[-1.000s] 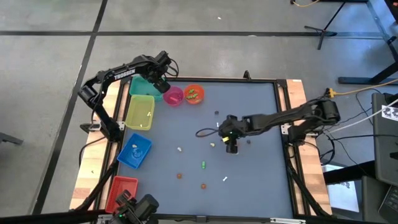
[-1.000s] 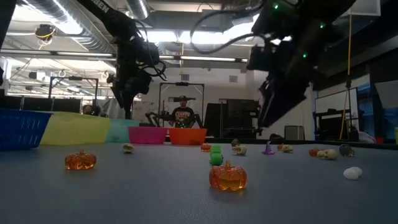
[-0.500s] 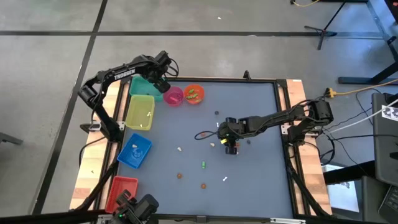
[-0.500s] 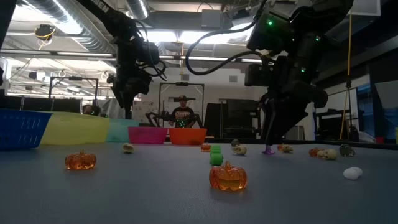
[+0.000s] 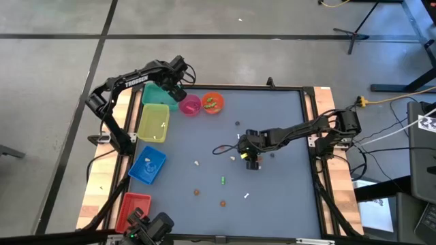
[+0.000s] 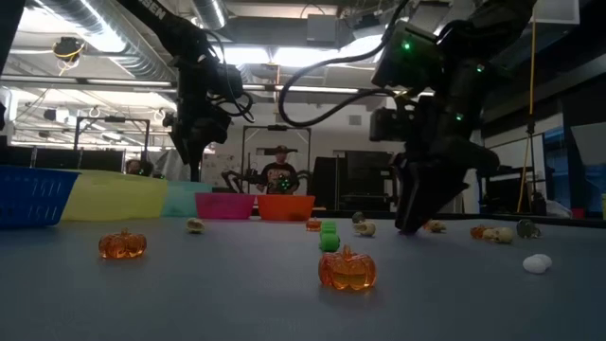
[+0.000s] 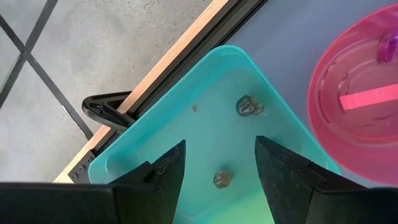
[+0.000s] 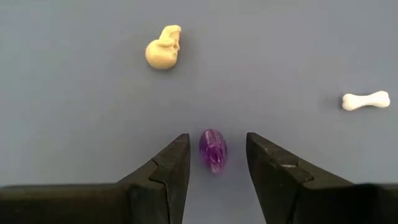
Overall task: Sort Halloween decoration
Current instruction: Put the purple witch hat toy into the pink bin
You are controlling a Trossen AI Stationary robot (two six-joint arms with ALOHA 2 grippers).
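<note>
The Halloween decoration lies scattered on the grey table (image 5: 286,122). A dark purple trinket (image 8: 212,150) lies flat between the open fingers of my right gripper (image 8: 217,139), with a gap on each side. That gripper (image 5: 252,162) points steeply down at the table's middle. A cream skull (image 8: 163,48) and a white bone (image 8: 365,100) lie just beyond it. My left gripper (image 7: 217,152) hangs open above the teal bin (image 7: 205,124) at the far left (image 5: 178,88). Two small trinkets rest on that bin's floor.
Yellow (image 5: 153,122), blue (image 5: 148,165) and red (image 5: 133,209) bins line the left edge. Pink (image 5: 190,105) and orange (image 5: 212,103) bowls stand at the far left. Orange pumpkins (image 6: 347,269), a green piece (image 5: 223,180) and white bits lie toward the near edge.
My right gripper has sunk toward the table, tipping a little, and its open fingers now stand on either side of the purple trinket, hiding it in the low view. The trinket has not moved.
</note>
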